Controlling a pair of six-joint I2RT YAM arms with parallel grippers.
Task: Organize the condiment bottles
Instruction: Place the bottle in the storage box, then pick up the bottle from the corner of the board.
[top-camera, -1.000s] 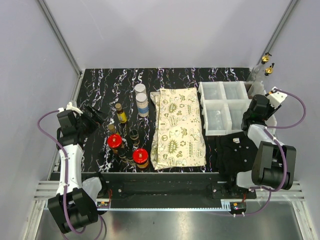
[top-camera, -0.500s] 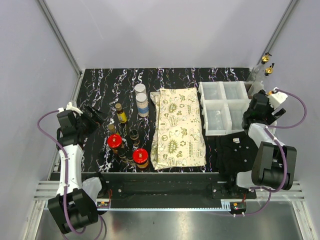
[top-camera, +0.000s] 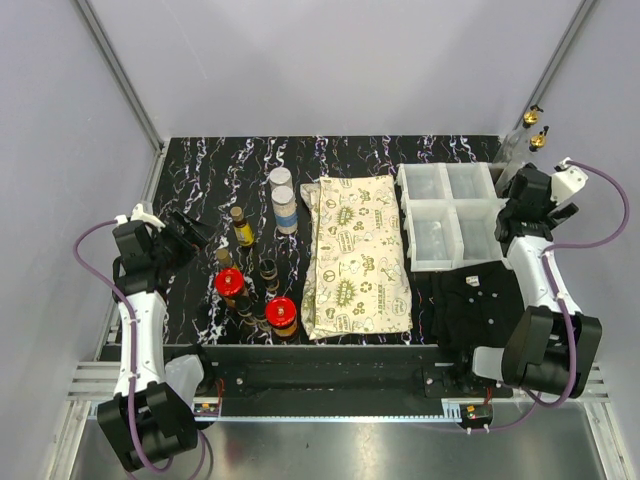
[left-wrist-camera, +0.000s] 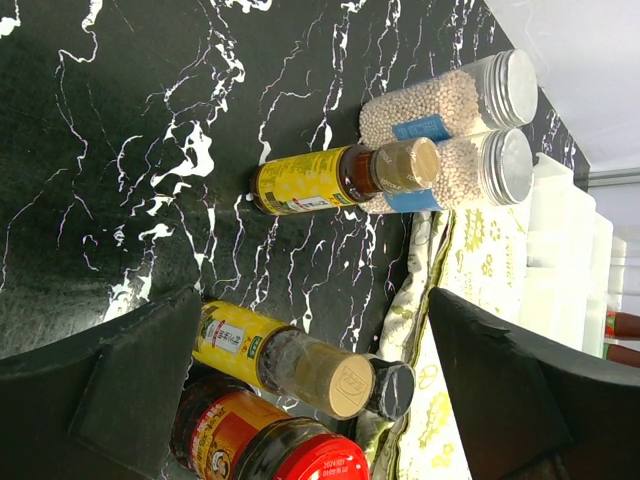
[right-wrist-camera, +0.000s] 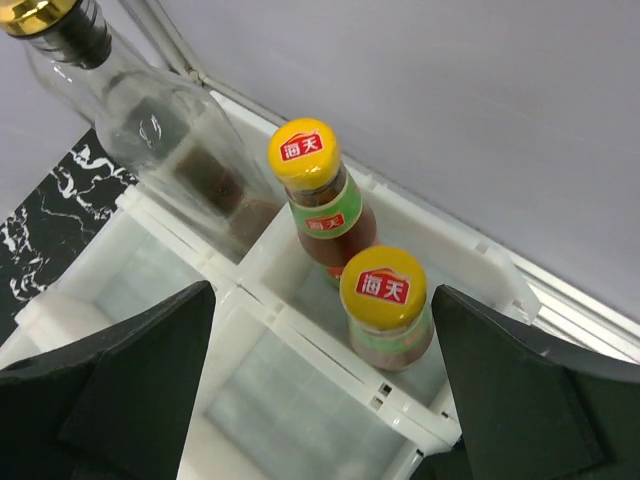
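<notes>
A cream patterned cloth (top-camera: 357, 255) lies on the black marbled tabletop (top-camera: 200, 160), just beside white plastic compartment bins (top-camera: 447, 201).

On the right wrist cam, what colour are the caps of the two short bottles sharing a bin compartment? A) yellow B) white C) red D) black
A: the two short bottles standing side by side in the white bin both have yellow caps with a red logo.
</notes>
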